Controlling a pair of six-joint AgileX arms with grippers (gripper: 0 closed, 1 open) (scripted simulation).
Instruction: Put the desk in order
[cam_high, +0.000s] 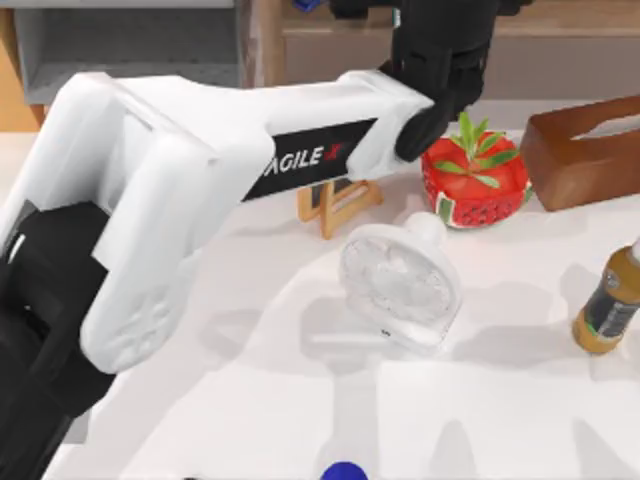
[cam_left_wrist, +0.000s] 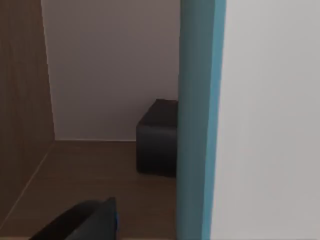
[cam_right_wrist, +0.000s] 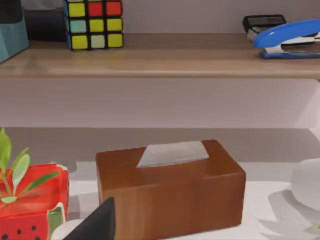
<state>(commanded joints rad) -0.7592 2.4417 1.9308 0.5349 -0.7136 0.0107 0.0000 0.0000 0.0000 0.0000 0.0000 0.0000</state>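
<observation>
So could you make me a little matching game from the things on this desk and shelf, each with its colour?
Things:
1. tissue box
2. stapler
3. fan
4. planter

Colours:
A. white
B. red, watermelon-patterned
C. brown
D. blue

Pairs: 1-C, 2-D, 3-A, 4-B
</observation>
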